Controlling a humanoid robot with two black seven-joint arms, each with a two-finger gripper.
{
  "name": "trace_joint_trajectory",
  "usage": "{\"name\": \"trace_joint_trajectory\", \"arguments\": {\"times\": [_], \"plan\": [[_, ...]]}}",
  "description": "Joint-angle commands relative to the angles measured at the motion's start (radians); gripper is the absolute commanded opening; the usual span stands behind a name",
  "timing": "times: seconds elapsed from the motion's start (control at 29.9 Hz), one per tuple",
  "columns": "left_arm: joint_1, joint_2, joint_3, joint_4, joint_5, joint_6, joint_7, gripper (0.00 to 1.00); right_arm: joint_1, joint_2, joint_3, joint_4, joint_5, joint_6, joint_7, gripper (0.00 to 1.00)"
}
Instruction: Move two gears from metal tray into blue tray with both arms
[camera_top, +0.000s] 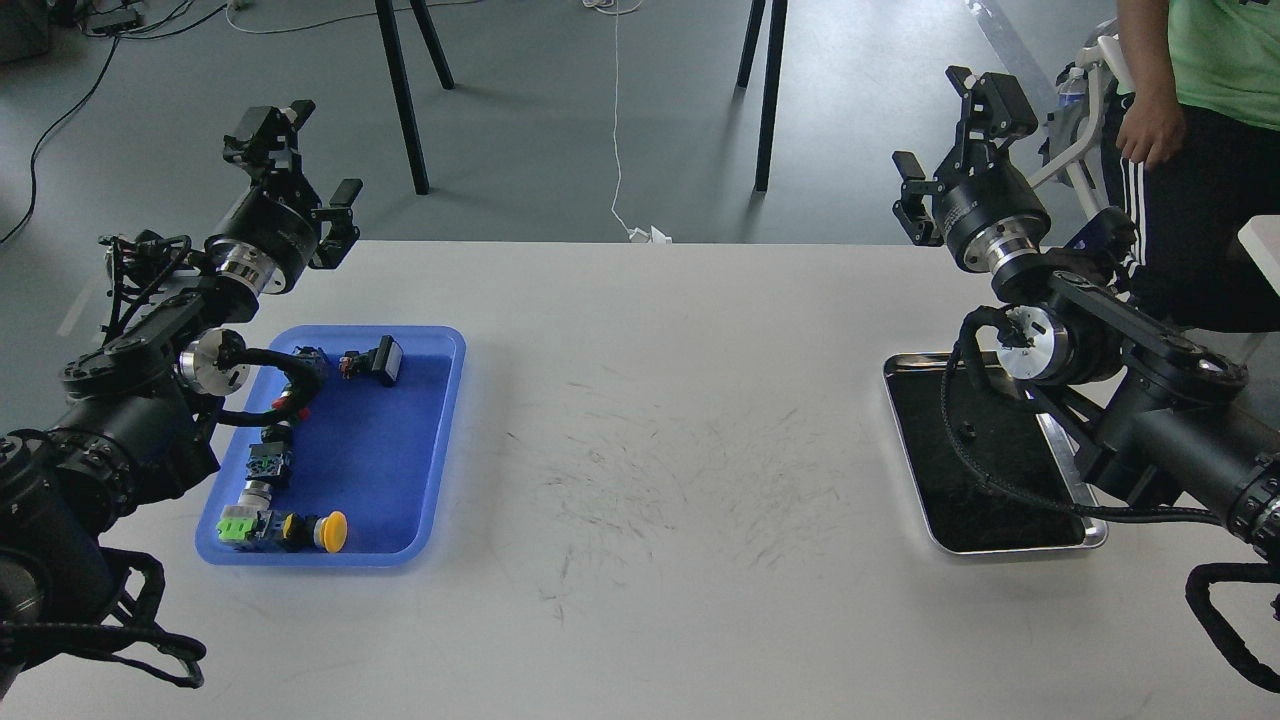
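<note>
The metal tray (1003, 547) lies at the table's right, partly covered by my right arm and its cable. One tiny black gear (966, 432) shows on its dark inside; a second gear is hidden or too small to tell. The blue tray (385, 470) lies at the table's left. My left gripper (308, 160) is open and empty, raised beyond the table's far edge, above and behind the blue tray. My right gripper (946, 140) is open and empty, raised beyond the far edge, behind the metal tray.
The blue tray holds coloured push-button switches (283, 530) along its left side and a black connector with a white label (380, 362). A person in a green shirt (1190, 110) stands at the far right. Chair legs (405, 95) stand behind the table.
</note>
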Motion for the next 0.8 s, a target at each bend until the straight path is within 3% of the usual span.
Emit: {"name": "trace_joint_trajectory", "arguments": {"times": [0.0, 0.77], "plan": [[-0.001, -0.005, 0.000, 0.000, 0.000, 0.000, 0.000, 0.98, -0.001, -0.002, 0.000, 0.000, 0.000, 0.000, 0.000, 0.99], [0.001, 0.007, -0.008, 0.000, -0.002, 0.000, 0.000, 0.98, -0.006, -0.015, 0.018, -0.003, 0.008, 0.003, -0.005, 0.99]]}}
